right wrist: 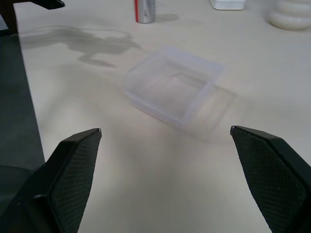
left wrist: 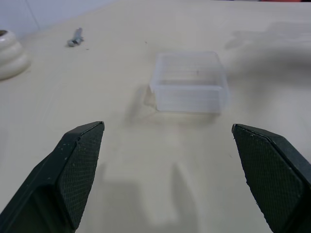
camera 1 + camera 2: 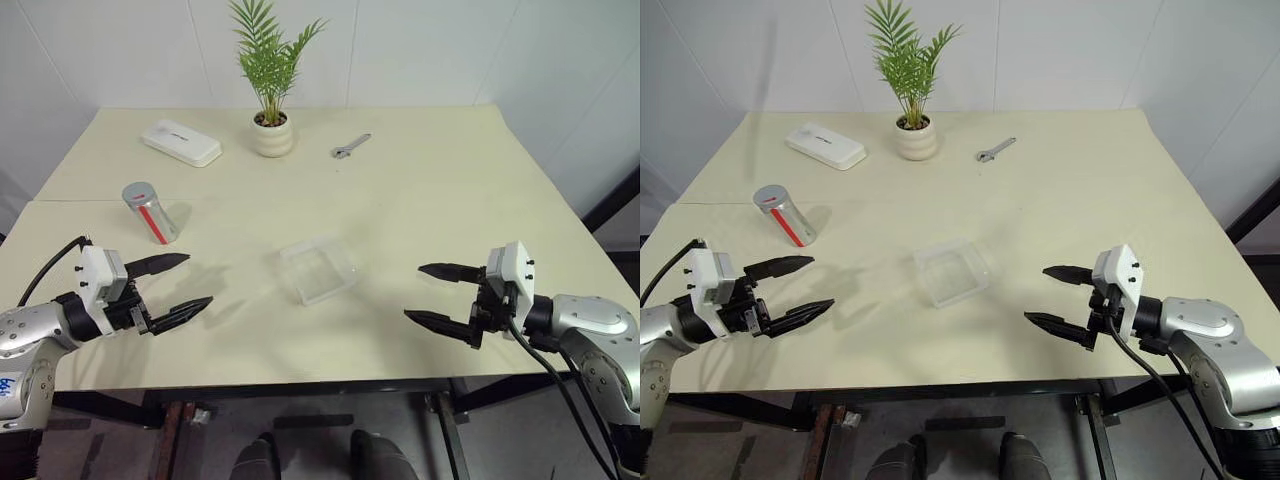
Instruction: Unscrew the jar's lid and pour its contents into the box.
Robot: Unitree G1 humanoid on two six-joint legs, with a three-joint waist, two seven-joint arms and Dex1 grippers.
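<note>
**Capped jar waits as both claws hover empty**

With the lid [image 3: 138,190] on, the jar [image 3: 151,213] stands left of centre on the tabletop [image 3: 420,210], the box [image 3: 318,269] mid-frame. Left claw [image 3: 180,284] and right claw [image 3: 433,294] gape empty; a clumsy grab could topple the slim jar.

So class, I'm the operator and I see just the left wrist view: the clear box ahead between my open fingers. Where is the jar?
Observer: The jar stands upright on the table, left of the box, just beyond the left gripper.
Operator: Is its lid off?
Observer: No, the lid sits on top of the jar.
Operator: And the right gripper?
Observer: The right gripper hovers open, right of the box, holding nothing.
Operator: What else is on the table?
Observer: A white case lies at the far left.
</note>
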